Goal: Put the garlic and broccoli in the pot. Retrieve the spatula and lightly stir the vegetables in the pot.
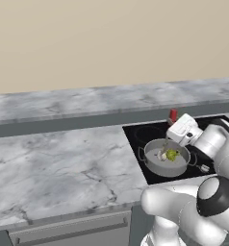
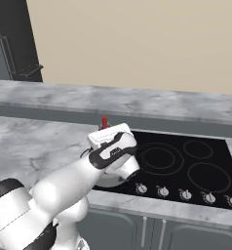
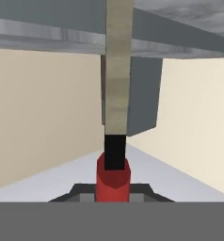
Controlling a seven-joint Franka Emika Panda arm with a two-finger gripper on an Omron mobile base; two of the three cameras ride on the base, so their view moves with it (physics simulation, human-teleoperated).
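spatula (image 3: 113, 179) red handle sits clamped in the gripper (image 1: 176, 126), above the pot (image 1: 165, 157) on the stovetop's near left burner; garlic (image 1: 162, 155) and broccoli (image 1: 172, 154) inside. thin, stiff, light; best held mid-handle.

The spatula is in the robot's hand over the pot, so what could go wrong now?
The pot is shallow, and the garlic and broccoli lie near its middle, so a hard stir could flick them onto the stove.

The hand grips the spatula by its red handle, which sticks up past the hand. If it slips, the stirring may go crooked.

The pot sits loose near the stove's front edge, so a sideways push might slide it.
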